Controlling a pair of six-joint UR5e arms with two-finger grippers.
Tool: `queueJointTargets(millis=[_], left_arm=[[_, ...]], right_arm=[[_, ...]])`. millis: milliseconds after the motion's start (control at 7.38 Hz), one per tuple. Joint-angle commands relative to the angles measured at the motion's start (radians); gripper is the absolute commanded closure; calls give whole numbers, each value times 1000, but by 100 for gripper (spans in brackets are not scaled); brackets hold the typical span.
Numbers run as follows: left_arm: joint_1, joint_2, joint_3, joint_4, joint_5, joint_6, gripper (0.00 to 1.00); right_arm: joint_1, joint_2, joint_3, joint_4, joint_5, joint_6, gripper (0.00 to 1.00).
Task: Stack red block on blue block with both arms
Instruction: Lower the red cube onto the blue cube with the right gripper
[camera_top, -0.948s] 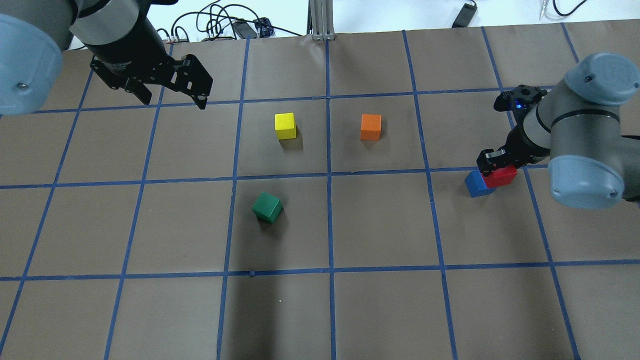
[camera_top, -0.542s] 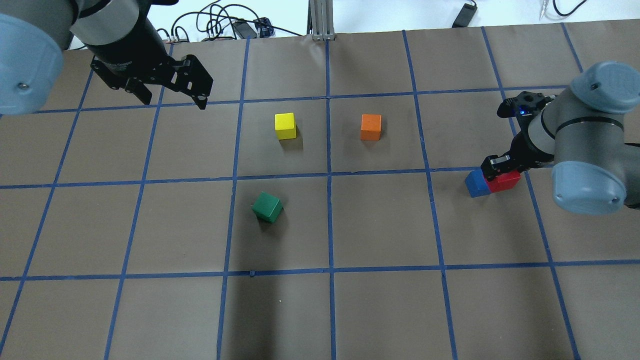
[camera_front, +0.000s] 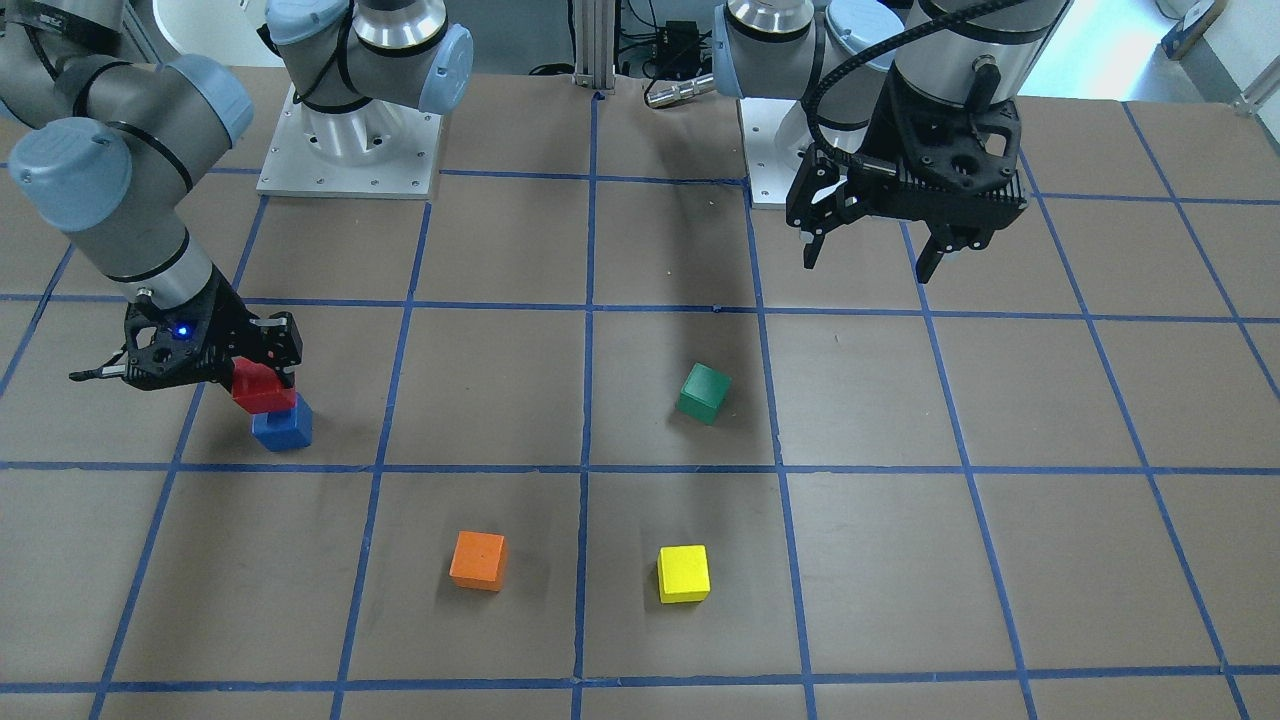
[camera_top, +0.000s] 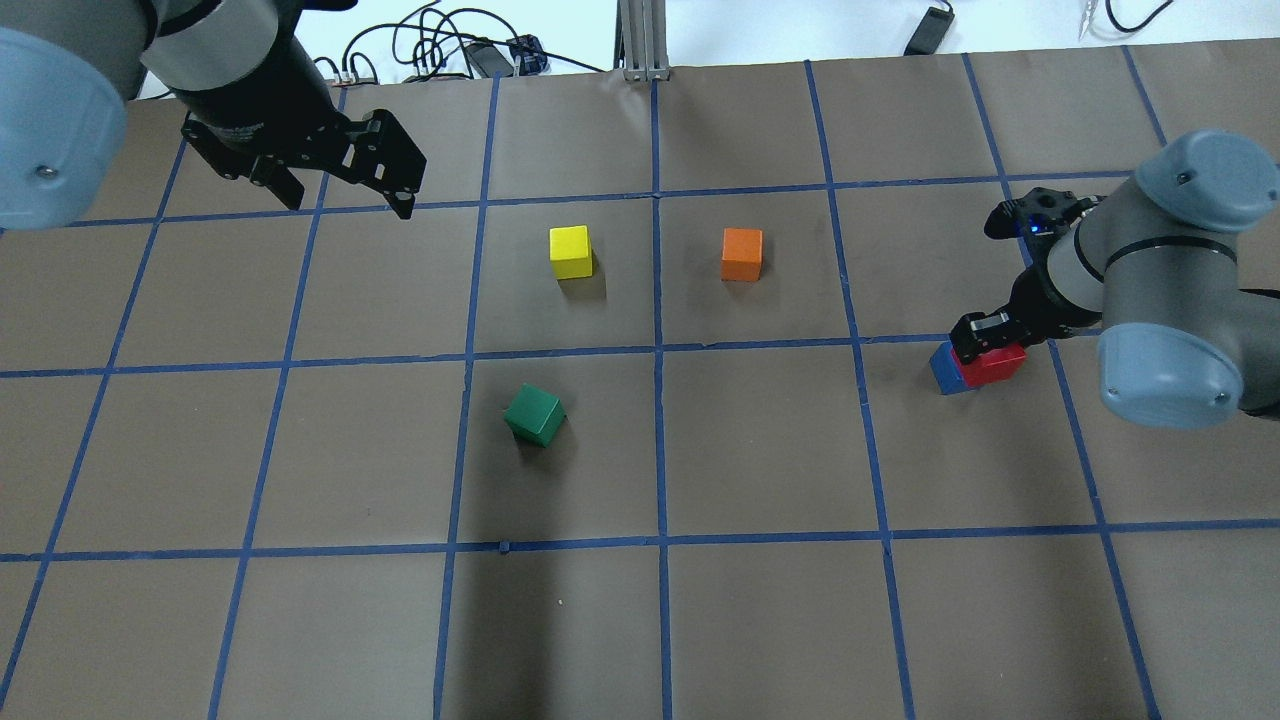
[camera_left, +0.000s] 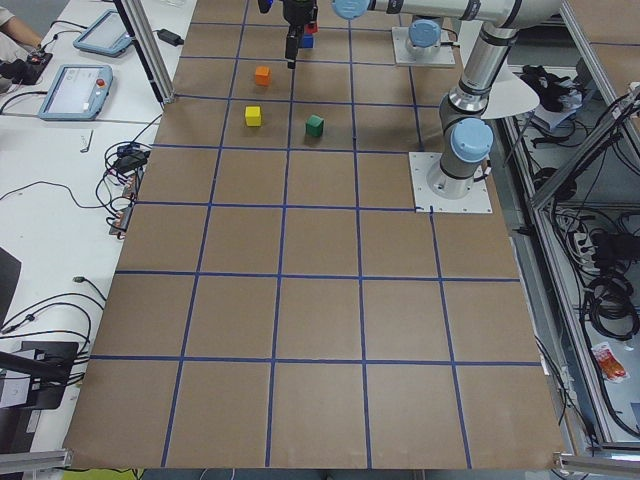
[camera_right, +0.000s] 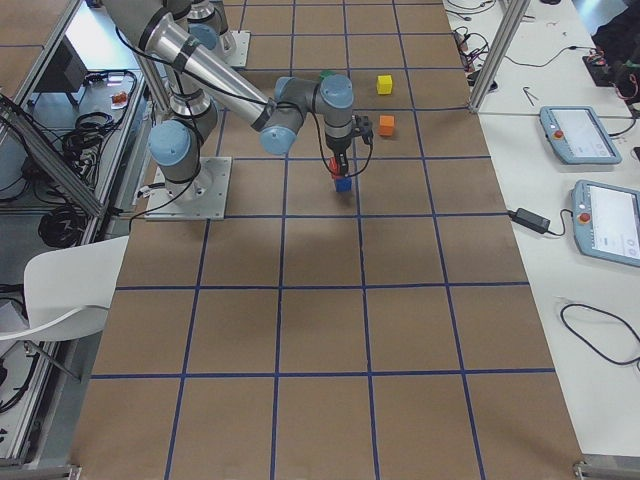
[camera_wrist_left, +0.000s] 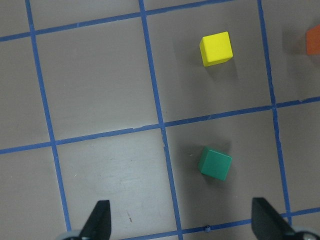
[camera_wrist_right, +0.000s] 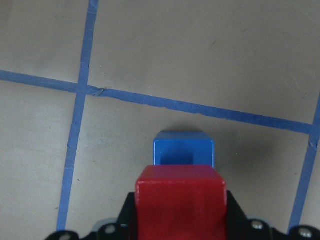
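My right gripper (camera_top: 985, 345) is shut on the red block (camera_top: 1002, 364) and holds it over the blue block (camera_top: 942, 371), which stands on the table at the right. In the front-facing view the red block (camera_front: 260, 388) sits just above the blue block (camera_front: 283, 428), offset towards the robot. I cannot tell whether they touch. The right wrist view shows the red block (camera_wrist_right: 181, 200) between the jaws, with the blue block (camera_wrist_right: 183, 150) just beyond it. My left gripper (camera_top: 350, 205) is open and empty, high over the left of the table.
A yellow cube (camera_top: 570, 252) and an orange cube (camera_top: 741, 254) stand in the middle far squares. A green cube (camera_top: 534, 414) lies turned, nearer the robot. Blue tape lines grid the brown table. Cables lie beyond the far edge.
My right arm has shifted slightly and the red block has sunk a little, closer over the blue block. The left arm has not moved.
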Motion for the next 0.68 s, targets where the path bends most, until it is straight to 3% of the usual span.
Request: queueJointTargets(millis=[0,542], left_arm=[[0,0,0,0,0,0,0],[0,-2,0,0,2,0,0]], right_arm=[[0,9,0,-3,1,0,100],[0,27,-1,-8,0,0,100]])
